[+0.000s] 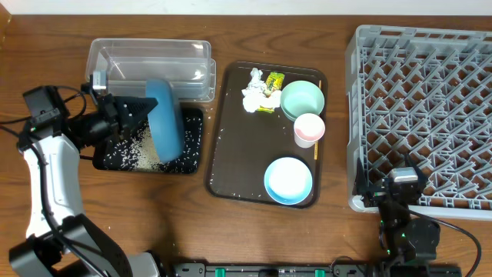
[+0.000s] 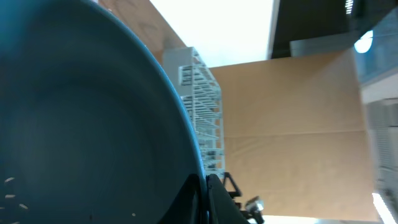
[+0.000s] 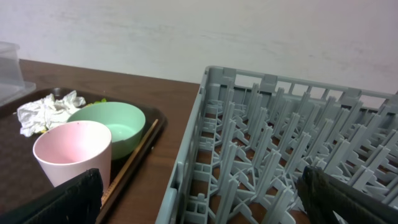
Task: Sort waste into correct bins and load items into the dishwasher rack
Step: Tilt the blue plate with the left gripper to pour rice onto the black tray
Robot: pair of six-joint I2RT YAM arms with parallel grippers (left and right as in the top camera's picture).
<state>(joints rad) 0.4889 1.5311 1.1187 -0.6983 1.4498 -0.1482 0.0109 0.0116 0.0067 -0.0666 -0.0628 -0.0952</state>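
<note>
One plate (image 1: 164,119), pinched by left end effector (image 1: 138,110), tilts to shed rice (image 1: 132,154) into black tray (image 1: 197,127); right end effector (image 3: 202,196) gapes empty.

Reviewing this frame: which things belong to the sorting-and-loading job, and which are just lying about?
Job: blue plate, rice, tissue, wrapper, clear tub, black tray, green bowl, light blue bowl, cup, stick, rack.
Lying about: brown serving tray, table.

Brown wooden table (image 1: 261,38), pale wall (image 3: 186,37)
</note>
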